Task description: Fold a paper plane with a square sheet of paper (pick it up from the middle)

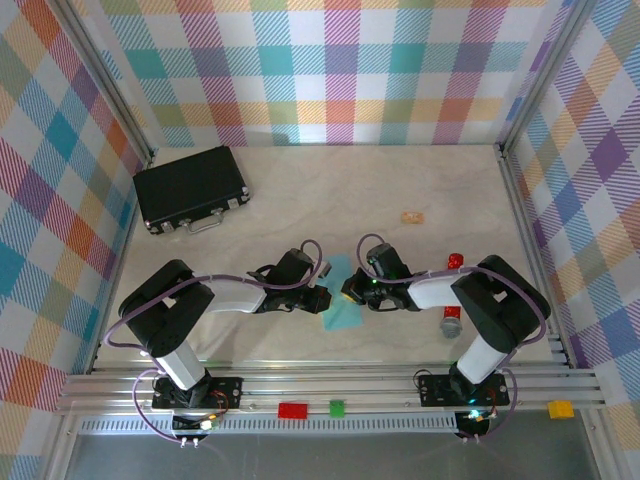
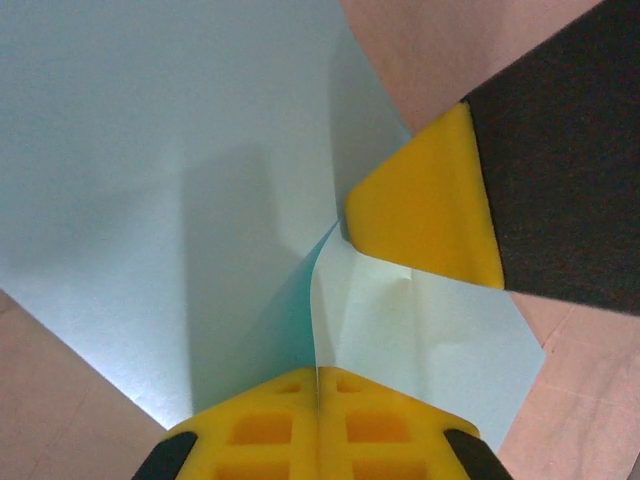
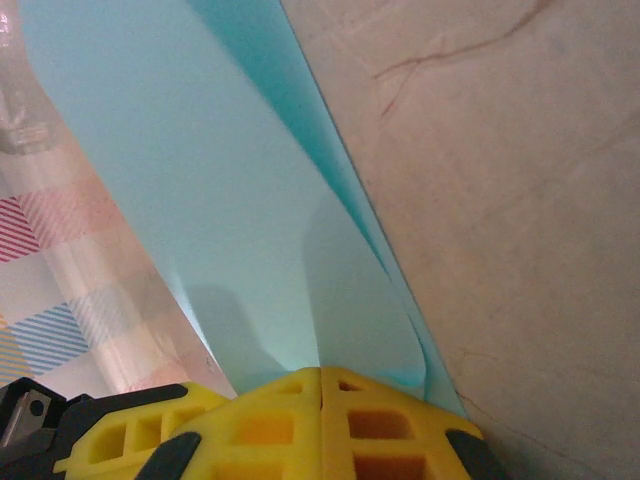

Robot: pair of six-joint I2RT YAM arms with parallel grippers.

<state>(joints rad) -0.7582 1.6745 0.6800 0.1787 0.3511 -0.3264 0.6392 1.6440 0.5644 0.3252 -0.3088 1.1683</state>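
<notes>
Seen from above, the two arms reached in toward the middle of the table [image 1: 300,190]. The left claw [image 1: 320,297] and the right claw [image 1: 349,292] met over the square sheet of paper [image 1: 343,312], which lay between them near the front of the table, with one turquoise corner sticking out toward the arm bases. A black case [image 1: 192,187] sat at the far left, a small tan scrap [image 1: 412,216] lay well behind the claws, and a red-tipped marker [image 1: 455,262] rested beside the right arm.

In the left wrist view, the left claw [image 2: 318,378] was closed, pinching a raised crease of the square sheet of paper [image 2: 150,180]. A yellow fingertip [image 2: 425,205] of the right claw pressed on the same crease.

In the right wrist view, the right claw [image 3: 321,378] was closed on the square sheet of paper [image 3: 220,230], whose doubled edge rose above the table [image 3: 500,200].
</notes>
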